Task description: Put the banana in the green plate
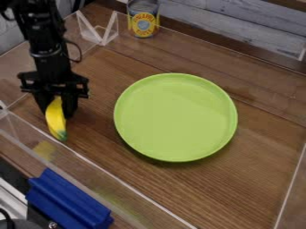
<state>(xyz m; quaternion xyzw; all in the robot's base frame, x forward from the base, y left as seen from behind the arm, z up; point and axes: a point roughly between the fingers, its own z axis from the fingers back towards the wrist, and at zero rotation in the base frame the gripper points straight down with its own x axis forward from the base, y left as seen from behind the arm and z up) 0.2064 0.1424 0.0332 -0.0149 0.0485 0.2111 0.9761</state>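
The yellow banana (56, 121) hangs lengthwise between the black fingers of my gripper (55, 106) at the left of the wooden table. Its lower tip points toward the clear front wall and sits just above the wood. The gripper points straight down and is shut on the banana's upper half. The lime-green plate (176, 116) lies flat to the right of the gripper, a short gap away, with nothing on it.
A clear acrylic wall (143, 192) runs along the front and left edges close to the banana. A blue block (66, 204) sits outside it at the bottom left. A yellow-labelled can (143, 21) and a clear stand (98, 29) stand at the back.
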